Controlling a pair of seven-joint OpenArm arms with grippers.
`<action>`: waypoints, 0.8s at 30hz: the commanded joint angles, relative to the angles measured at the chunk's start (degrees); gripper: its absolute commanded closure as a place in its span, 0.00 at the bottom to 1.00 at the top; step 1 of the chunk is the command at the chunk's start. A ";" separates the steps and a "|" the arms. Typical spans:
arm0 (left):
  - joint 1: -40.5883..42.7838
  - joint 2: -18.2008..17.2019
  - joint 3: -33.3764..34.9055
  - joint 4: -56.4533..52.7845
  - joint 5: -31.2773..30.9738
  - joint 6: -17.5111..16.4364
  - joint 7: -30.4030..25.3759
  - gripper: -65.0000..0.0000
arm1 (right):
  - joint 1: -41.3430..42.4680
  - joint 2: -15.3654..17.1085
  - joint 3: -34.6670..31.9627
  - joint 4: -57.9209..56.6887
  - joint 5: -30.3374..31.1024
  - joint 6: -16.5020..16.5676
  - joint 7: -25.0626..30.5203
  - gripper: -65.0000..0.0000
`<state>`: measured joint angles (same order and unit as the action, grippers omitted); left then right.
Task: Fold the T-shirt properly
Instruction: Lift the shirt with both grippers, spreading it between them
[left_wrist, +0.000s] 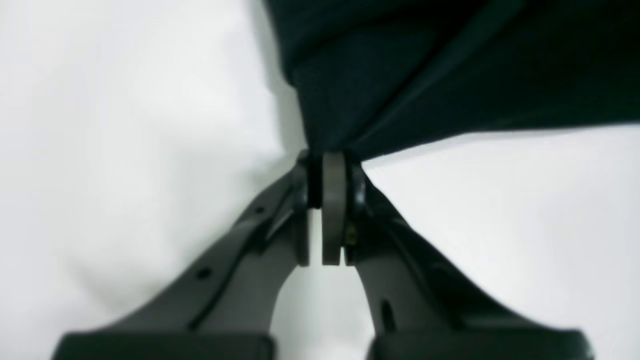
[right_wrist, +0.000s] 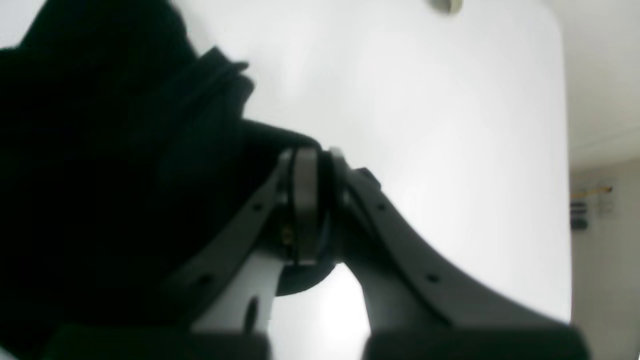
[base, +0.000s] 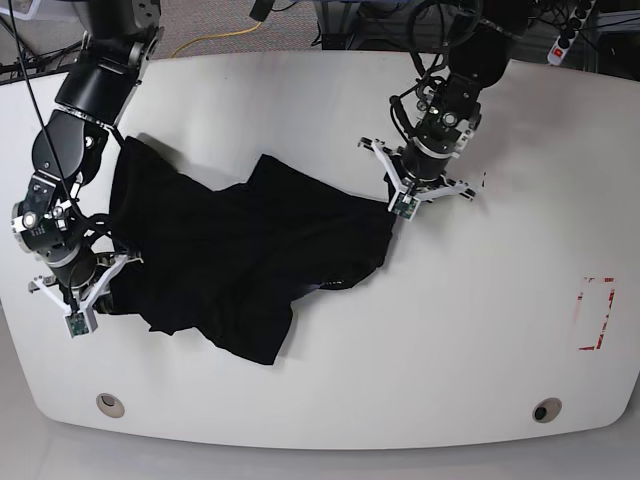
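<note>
A: From my screen, the T-shirt (base: 240, 250) lies crumpled on the white desk (base: 450, 330), no print showing.
B: And my grippers?
A: Left gripper (base: 398, 203) is pinching its corner; right gripper (base: 88, 290) is closed at the opposite edge

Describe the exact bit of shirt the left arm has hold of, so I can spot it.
On the white table, the black T-shirt lies crumpled left of centre. Follow its upper right edge to the corner drawn out to a taut point. That tip sits pinched in the left pincer, unlike the slack folds around it.
</note>
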<state>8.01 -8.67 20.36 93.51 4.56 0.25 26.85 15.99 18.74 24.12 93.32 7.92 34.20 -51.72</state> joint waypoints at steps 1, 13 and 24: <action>-0.93 -0.70 -1.77 4.73 0.50 0.41 -1.14 1.00 | 3.13 1.43 0.28 1.58 0.47 -0.48 1.75 1.00; -2.16 -5.62 -13.37 16.33 0.59 0.41 -1.05 0.99 | 15.35 0.03 -9.22 1.41 -8.41 -0.48 1.83 1.00; -11.75 -7.82 -24.18 17.65 0.32 0.41 3.08 0.99 | 28.28 -0.41 -16.43 1.41 -8.49 -0.48 1.75 1.00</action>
<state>-1.17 -15.03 -2.42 109.36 4.23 -0.27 29.76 40.80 17.61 7.88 93.71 0.08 34.63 -51.27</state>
